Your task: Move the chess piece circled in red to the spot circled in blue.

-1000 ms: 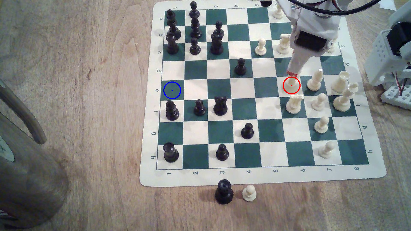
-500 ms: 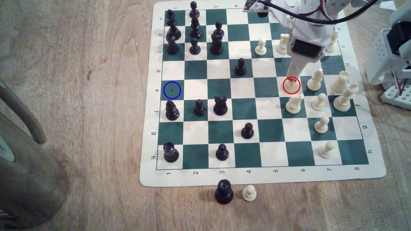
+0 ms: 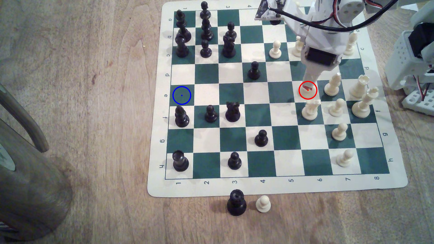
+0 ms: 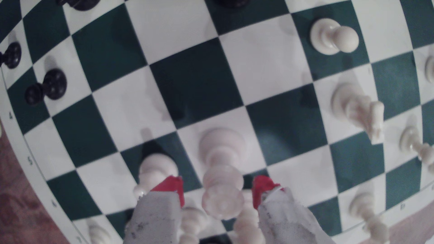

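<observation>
The chess piece circled in red [image 4: 220, 150] is a cream piece with a cup-like crown, standing upright on a white square. In the wrist view its crown sits between my two red fingertips [image 4: 172, 190], with a small gap on each side. My gripper [image 4: 218, 191] is open around it. In the exterior view the gripper [image 3: 307, 88] reaches down into the red ring and covers most of the piece. The spot circled in blue [image 3: 181, 95] is a bare dark green square at the board's edge on the exterior view's left, far from the gripper.
A cream knight [image 3: 310, 109] and a cream bishop [image 3: 332, 84] stand close to the red ring. A black pawn [image 3: 254, 70] stands near the row between ring and spot. A black piece [image 3: 236, 203] and a cream pawn [image 3: 263, 204] sit off the board.
The gripper has come down: its red tips were just above the red ring and now sit inside it, around the piece's top. The pieces have not moved.
</observation>
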You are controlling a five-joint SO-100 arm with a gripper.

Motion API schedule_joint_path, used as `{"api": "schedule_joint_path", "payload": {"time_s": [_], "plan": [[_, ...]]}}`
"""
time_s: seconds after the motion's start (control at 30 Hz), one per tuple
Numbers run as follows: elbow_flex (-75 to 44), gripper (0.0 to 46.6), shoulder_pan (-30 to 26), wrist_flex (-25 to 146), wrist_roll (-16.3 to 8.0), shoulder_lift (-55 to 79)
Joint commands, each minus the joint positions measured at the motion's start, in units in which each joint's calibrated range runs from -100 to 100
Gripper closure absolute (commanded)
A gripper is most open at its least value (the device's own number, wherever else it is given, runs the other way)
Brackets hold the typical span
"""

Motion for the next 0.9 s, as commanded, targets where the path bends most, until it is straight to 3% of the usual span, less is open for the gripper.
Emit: {"api": "schedule_joint_path", "payload": {"time_s": [0.0, 0.6, 0.87], "plan": [[-0.6, 31.0, -0.5, -0.9, -0.5, 0.7], [-0.6, 36.8, -0.8, -1.4, -0.6, 2.4], [-0.6, 44.6, -0.6, -1.6, -0.5, 2.6]]}}
